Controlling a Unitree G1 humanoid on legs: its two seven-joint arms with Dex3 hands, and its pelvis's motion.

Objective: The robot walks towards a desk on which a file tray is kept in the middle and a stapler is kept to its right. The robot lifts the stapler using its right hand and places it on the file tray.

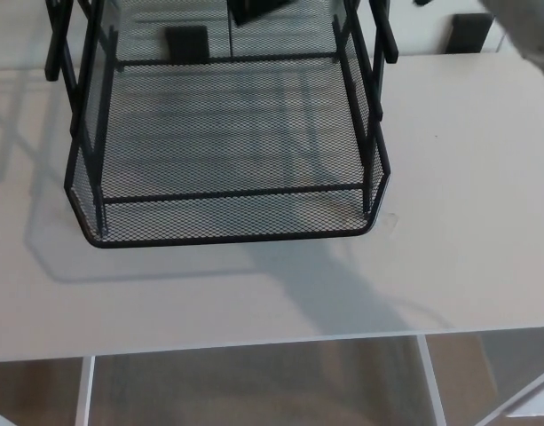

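The black wire-mesh file tray (227, 191) stands on the white desk (467, 222), filling the upper left and middle of the head view. Its lower shelf is bare mesh. Black uprights rise on both sides to an upper level that the top edge cuts off. At that edge a dark, blocky object (258, 9) lies on the upper level. It may be the stapler, but only a part of it shows. Neither of my hands is visible. A pale grey blurred shape (524, 35), possibly my right arm, crosses the top right corner.
The desk's front edge (272, 346) runs across the bottom, with its white frame bars and the floor below. Two dark blocks (471, 31) (187, 43) sit beyond the desk's far edge. The tray casts a shadow towards the front.
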